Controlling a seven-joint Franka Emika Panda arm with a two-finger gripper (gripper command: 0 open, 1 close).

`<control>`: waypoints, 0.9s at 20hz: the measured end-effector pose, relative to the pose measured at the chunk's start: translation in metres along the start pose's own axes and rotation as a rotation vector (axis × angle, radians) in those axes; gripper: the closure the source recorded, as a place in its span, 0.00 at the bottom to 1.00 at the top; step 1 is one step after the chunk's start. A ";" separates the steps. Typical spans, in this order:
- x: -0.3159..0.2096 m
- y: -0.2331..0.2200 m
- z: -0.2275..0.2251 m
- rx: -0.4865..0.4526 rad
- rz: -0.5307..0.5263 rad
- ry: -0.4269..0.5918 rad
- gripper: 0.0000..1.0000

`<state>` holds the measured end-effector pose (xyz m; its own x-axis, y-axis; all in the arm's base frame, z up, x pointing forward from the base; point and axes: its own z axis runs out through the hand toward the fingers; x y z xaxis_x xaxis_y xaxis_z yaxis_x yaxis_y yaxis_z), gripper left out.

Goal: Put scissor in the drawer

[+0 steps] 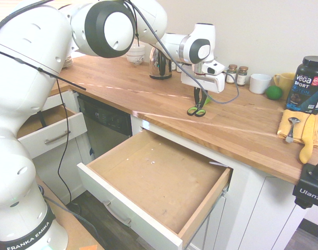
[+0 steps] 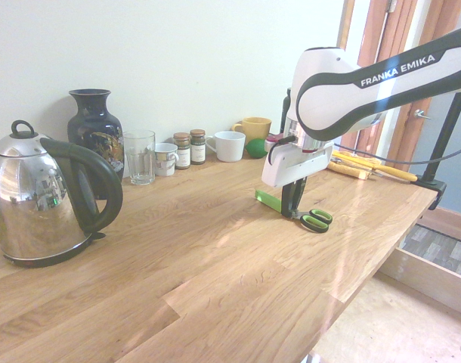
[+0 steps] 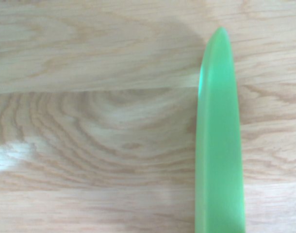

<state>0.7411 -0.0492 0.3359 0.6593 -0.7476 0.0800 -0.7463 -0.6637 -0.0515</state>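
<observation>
Pulled-out drawer (image 1: 148, 182) (bare inside); jaws grip scissor (image 2: 306, 215) on countertop (image 2: 215, 265).

Around the kettle (image 2: 45, 200) on the countertop (image 2: 215, 257) there are one vase (image 2: 95, 128), one glass (image 2: 140, 156), two spice jars (image 2: 190, 148), two white mugs (image 2: 229, 146), one yellow mug (image 2: 252, 128), one green ball (image 1: 273, 92), one scissor (image 2: 300, 212) and, below, two open drawers (image 1: 159, 182).

A long butcher-block wooden counter (image 1: 148, 88) runs along a plain cream wall (image 2: 177, 60), lit brightly (glare streaks cross the wood). White cabinet fronts (image 1: 253, 208) stand below it, beside a black built-in appliance panel (image 1: 104, 125), over dark plank flooring (image 1: 91, 208).
</observation>
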 end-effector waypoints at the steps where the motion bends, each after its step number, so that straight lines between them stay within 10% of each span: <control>1: -0.001 0.001 -0.001 -0.001 0.000 -0.002 1.00; 18: -0.018 0.026 -0.090 0.038 0.008 0.024 1.00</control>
<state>0.7018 -0.0507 0.4230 0.6505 -0.7525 0.1035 -0.7473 -0.6584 -0.0896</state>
